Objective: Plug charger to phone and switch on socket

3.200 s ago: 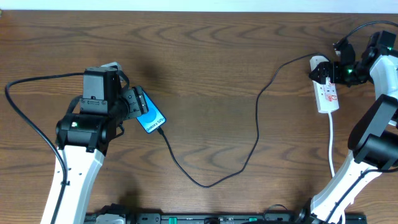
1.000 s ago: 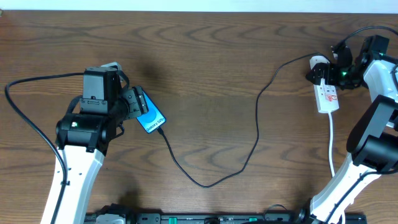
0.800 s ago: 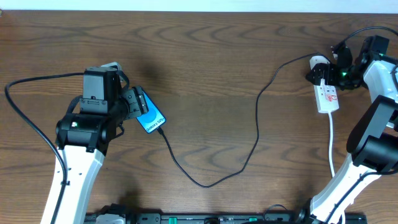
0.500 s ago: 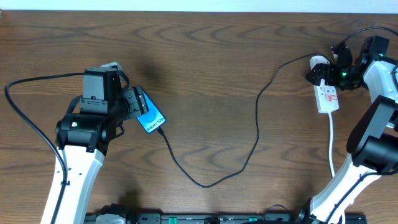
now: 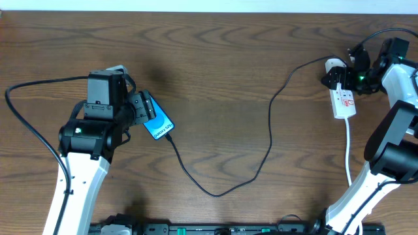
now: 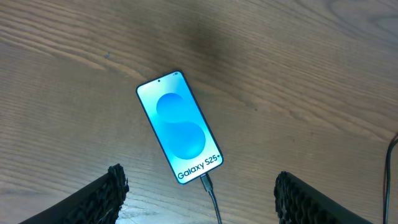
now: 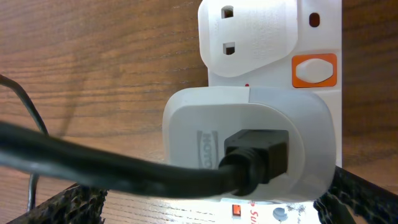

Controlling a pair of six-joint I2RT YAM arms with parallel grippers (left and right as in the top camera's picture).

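Left tool (image 6: pixel 200 190) hung spread above the phone (image 6: pixel 179 127), touching nothing. The phone lay flat, screen up, on the left half of the desk (image 5: pixel 215 65). Its long axis ran diagonally, with the port end toward the near-right, and the charger (image 5: pixel 222 189) was already seated there.

The cable looped right to a white adapter (image 7: pixel 249 143) in the socket (image 5: pixel 344 101) by the far-right corner. The socket's long axis lay roughly along the right edge, its cord leaving toward the near edge. Right tool (image 7: pixel 208 202) was spread over the adapter, gripping nothing.

Judgement: the step in hand is switching on. Use one fingertip on the orange switch (image 7: pixel 314 70) and press straight down so the strip does not slide. Stay clear of the adapter and cable.
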